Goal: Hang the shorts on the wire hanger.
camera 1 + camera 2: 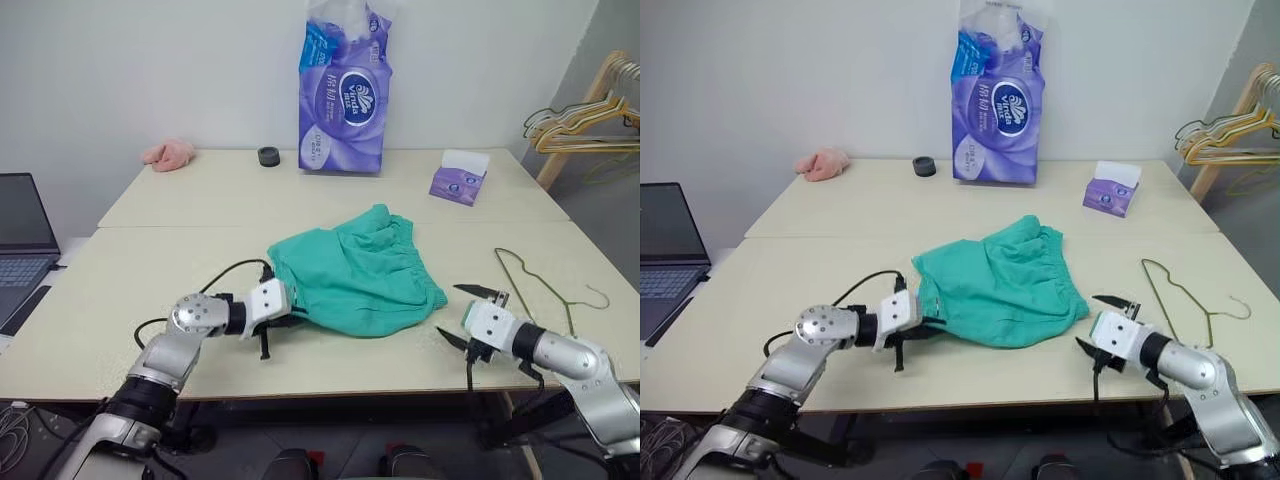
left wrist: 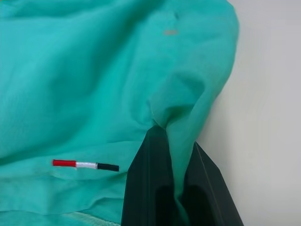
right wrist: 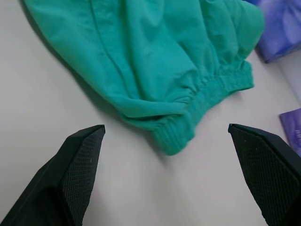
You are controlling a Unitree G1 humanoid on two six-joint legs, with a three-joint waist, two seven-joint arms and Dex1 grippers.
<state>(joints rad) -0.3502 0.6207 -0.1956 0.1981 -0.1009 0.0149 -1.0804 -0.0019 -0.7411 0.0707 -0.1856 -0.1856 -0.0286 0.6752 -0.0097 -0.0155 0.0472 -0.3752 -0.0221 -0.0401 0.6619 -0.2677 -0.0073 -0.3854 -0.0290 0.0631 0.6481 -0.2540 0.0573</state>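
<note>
The shorts (image 1: 358,270) are being pinched at one edge by the clenched left tool (image 2: 175,188). The right tool (image 3: 167,160), fully released, is being aimed at the waistband corner of the shorts; a deep, centred bite is advised, well apart from the wire hanger (image 1: 545,287).

Two cream tables (image 1: 330,185) butt together, seam running crosswise, pushed against a plain white wall (image 1: 150,70). Even, soft light; faint shadows. Laptop (image 1: 22,240) on a lower surface at far left. Wooden rack (image 1: 590,100) with bunched hangers at far right. Grey floor (image 1: 600,200) beyond the right table edge.
</note>
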